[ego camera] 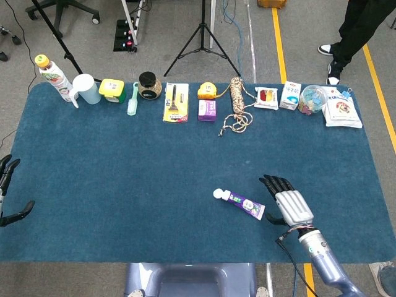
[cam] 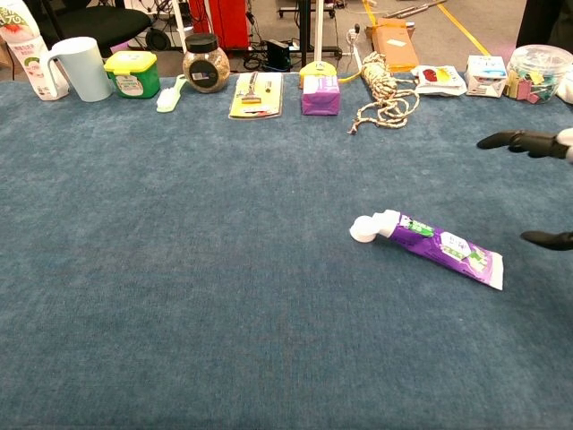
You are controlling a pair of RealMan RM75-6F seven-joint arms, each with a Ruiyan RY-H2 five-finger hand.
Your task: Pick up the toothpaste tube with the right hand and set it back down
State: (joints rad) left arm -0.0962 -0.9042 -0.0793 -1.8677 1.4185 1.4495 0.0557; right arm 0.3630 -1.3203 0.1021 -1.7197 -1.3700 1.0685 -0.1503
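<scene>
A purple toothpaste tube (ego camera: 240,203) with a white cap lies flat on the blue table cloth, cap end to the left; the chest view shows the tube (cam: 439,245) right of centre. My right hand (ego camera: 288,205) hovers just right of the tube's flat end, fingers spread and holding nothing; only its fingertips (cam: 524,141) enter the chest view at the right edge. My left hand (ego camera: 7,190) sits at the table's far left edge, fingers apart, empty.
Along the far edge stand a bottle (ego camera: 52,77), white jug (ego camera: 85,90), green tub (ego camera: 112,90), jar (ego camera: 149,85), razor pack (ego camera: 176,103), purple box (ego camera: 207,110), rope coil (ego camera: 237,105), small packs and a clip tub (ego camera: 314,97). A person's legs (ego camera: 356,31) are beyond the table.
</scene>
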